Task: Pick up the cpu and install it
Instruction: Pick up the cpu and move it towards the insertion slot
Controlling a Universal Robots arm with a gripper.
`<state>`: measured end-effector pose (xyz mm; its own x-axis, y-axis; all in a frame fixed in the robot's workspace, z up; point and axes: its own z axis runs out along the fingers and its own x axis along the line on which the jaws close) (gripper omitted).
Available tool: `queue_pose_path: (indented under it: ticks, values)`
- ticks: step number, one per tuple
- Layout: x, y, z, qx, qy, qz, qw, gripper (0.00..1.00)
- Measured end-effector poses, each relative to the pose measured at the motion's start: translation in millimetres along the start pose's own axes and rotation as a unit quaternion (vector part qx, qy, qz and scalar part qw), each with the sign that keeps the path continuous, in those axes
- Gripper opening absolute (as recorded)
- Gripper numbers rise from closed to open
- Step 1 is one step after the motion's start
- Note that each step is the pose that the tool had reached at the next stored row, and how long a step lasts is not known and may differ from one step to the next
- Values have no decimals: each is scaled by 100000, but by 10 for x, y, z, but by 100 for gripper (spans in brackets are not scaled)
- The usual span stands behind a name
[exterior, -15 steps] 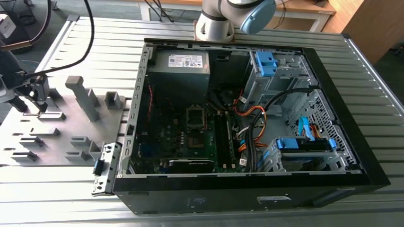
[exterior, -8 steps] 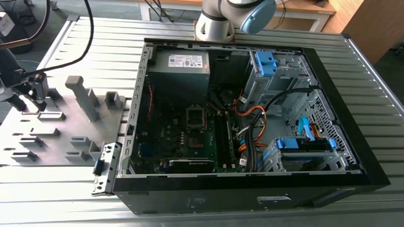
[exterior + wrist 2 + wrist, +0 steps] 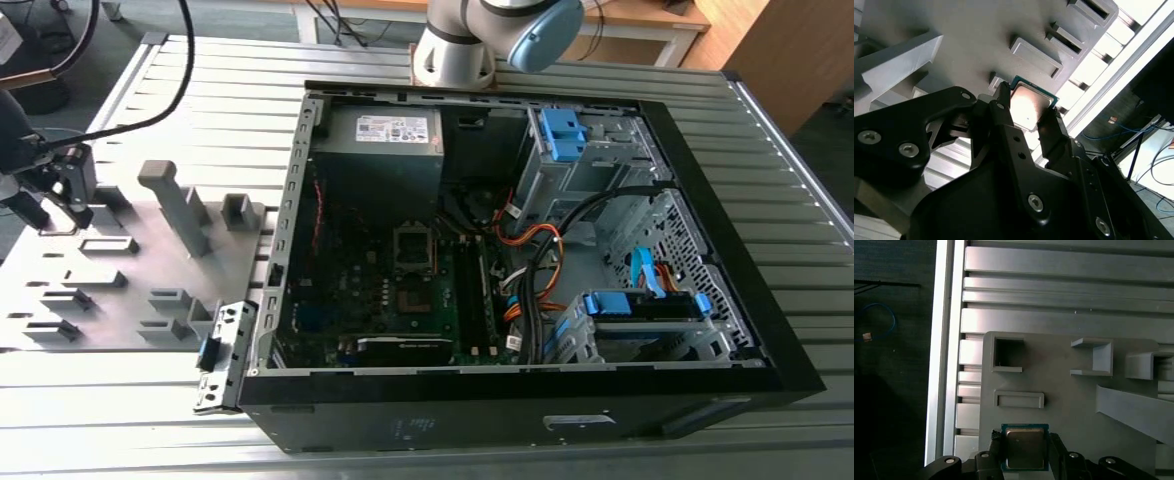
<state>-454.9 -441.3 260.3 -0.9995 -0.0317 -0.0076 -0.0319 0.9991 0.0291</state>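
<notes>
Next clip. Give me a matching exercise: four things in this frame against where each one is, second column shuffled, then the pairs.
1. small flat square silver-faced cpu
2. big black open computer case
3. grey tray with raised blocks
4. blue plastic bracket

A. inside the case
B. takes up the exterior view's right
C. gripped in the black tool
D. lying on the slatted metal table, exterior view's left

Pairs: 1-C, 2-B, 3-D, 4-A

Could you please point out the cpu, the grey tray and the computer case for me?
cpu (image 3: pixel 1025 447): first wrist view, middle of its silver face.
tray (image 3: pixel 1074 405): first wrist view, bare flat surface.
computer case (image 3: pixel 441 415): exterior view, black outer wall.
</notes>
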Motion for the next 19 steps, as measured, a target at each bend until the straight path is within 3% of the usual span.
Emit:
queue_pose_path:
  ticks: [19]
  values:
    - [-2, 6, -217, 1, 0, 1, 100000, 47]
